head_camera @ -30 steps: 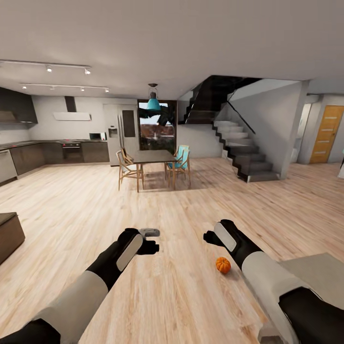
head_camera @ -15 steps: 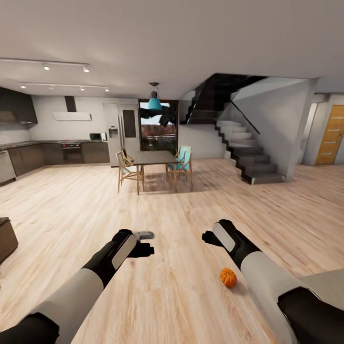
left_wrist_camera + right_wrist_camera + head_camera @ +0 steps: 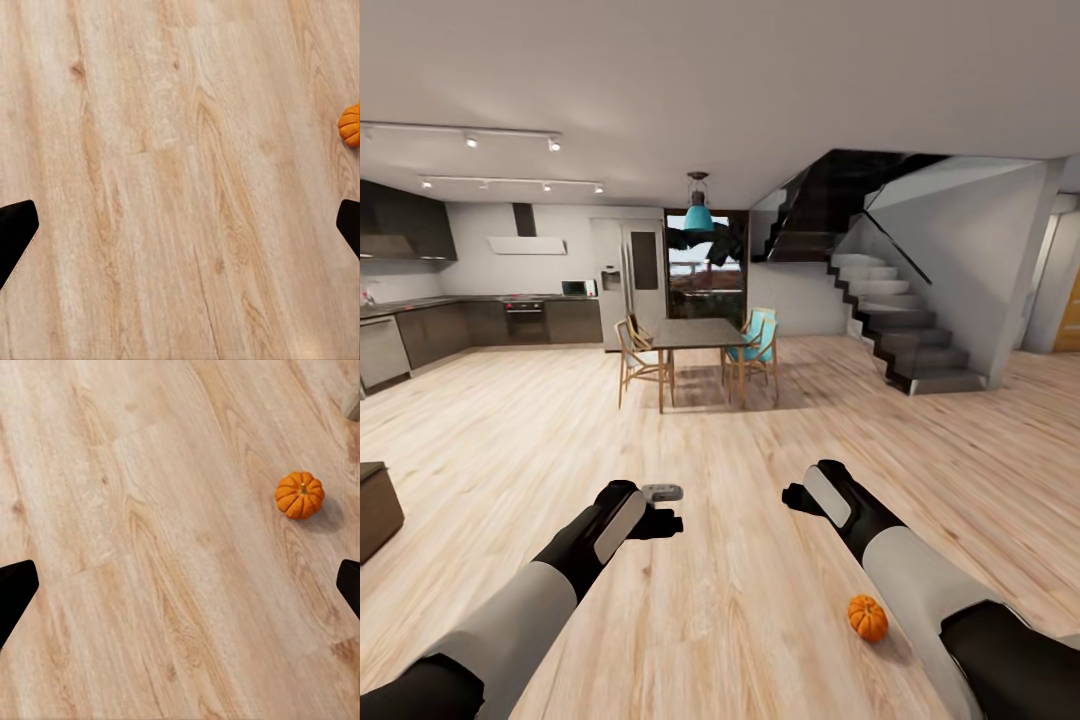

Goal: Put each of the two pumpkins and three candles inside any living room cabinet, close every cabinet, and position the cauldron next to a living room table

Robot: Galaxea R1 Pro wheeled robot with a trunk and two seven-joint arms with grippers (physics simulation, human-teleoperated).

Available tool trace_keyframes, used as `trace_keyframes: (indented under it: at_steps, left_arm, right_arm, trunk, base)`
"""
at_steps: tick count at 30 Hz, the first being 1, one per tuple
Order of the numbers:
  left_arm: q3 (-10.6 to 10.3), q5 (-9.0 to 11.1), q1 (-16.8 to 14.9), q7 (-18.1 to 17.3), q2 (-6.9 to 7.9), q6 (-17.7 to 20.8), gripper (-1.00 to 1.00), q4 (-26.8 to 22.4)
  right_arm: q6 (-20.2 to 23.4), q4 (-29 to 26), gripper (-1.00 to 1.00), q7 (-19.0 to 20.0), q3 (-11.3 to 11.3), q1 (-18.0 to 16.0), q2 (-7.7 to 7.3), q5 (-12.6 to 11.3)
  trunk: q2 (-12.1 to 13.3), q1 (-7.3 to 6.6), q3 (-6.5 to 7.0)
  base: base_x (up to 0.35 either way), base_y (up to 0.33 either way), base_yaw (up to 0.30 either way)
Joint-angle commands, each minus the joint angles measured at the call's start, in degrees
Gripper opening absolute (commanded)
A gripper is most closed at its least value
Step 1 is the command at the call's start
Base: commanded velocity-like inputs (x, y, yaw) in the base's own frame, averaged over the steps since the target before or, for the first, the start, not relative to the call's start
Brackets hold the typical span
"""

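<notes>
One small orange ribbed pumpkin (image 3: pixel 867 617) lies on the wood floor, just beside my right forearm and nearer to me than the hand. It also appears at the edge of the left wrist view (image 3: pixel 350 124) and in the right wrist view (image 3: pixel 300 495). My left gripper (image 3: pixel 665 521) and right gripper (image 3: pixel 796 497) hover over bare floor ahead of me. In the wrist views the left gripper (image 3: pixel 180 232) and right gripper (image 3: pixel 180 592) are both open, fingertips far apart with nothing between them. The cabinet, cauldron, candles and coffee table are out of view.
A small flat grey piece by my left hand is part of the left gripper. A dark brown low block (image 3: pixel 376 505) sits at the left edge. Far ahead stand a dining table with chairs (image 3: pixel 697 335), a kitchen (image 3: pixel 480 320) and a staircase (image 3: pixel 900 330).
The whole view has swung and advanced, so the pumpkin slid down and to the right in the picture. Both arms keep the same pose, grippers still open.
</notes>
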Motion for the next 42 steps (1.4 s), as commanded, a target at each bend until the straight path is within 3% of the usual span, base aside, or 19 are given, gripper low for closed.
trace_keyframes:
  at_steps: [1,42]
  left_arm:
    - [-0.17,0.57,-0.05,0.56,0.02,0.09,1.0,-0.06]
    - [-0.17,0.33,-0.05,0.56,0.04,-0.04,1.0,0.01]
  right_arm:
    - [0.08,-0.06,1.0,-0.58,0.32,-0.05,-0.04,-0.53]
    - [0.11,-0.12,1.0,-0.32,0.18,-0.05,-0.07,-0.87]
  trunk:
    - [-0.04,0.03,-0.07]
    - [-0.04,0.03,-0.07]
  base:
    - [0.337,0.003,0.005]
    - [0.313,0.093,0.038]
